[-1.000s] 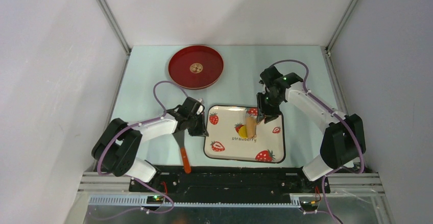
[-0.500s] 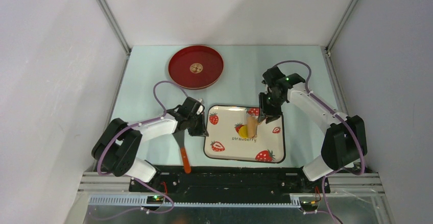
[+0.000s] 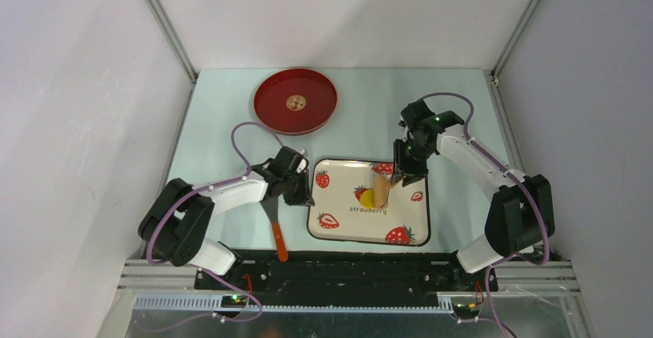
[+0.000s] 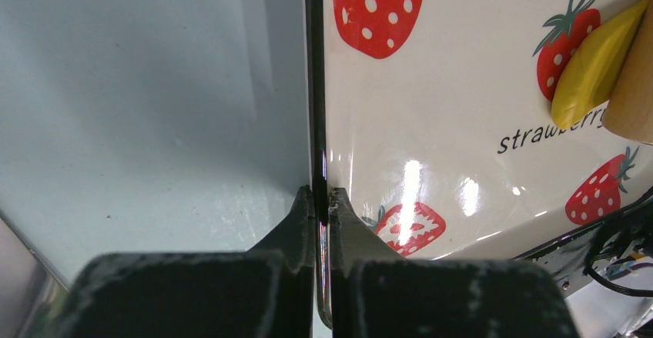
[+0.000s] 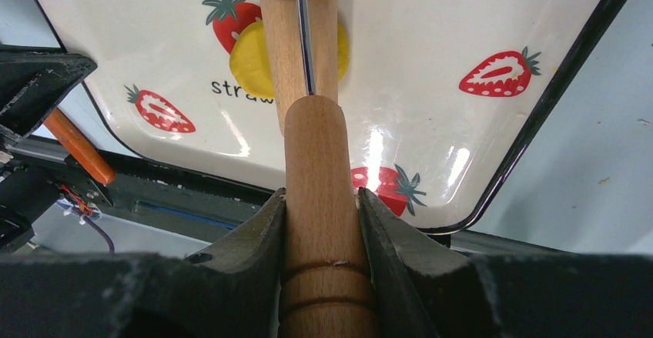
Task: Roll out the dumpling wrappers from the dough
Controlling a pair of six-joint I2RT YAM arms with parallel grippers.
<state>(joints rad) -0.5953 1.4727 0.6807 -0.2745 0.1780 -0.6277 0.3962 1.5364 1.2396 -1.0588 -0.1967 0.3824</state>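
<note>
Yellow dough point(image 5: 248, 65) lies on the strawberry tray point(image 4: 462, 107) under the rolling pin point(image 5: 283, 45). Our right gripper point(image 5: 322, 196) clamps its handle; our left gripper point(image 4: 321, 193) pinches the tray rim. Pressing unevenly, we could tear the dough or tug the tray free.

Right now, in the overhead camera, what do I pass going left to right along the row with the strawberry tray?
Orange-handled tool → left gripper, clamped on the rim of the tray → yellow dough → wooden rolling pin → right gripper.

White links point(image 3: 471, 158), black joints point(image 3: 520, 216), purple cables point(image 3: 440, 92), black fingers point(image 4: 296, 224).
</note>
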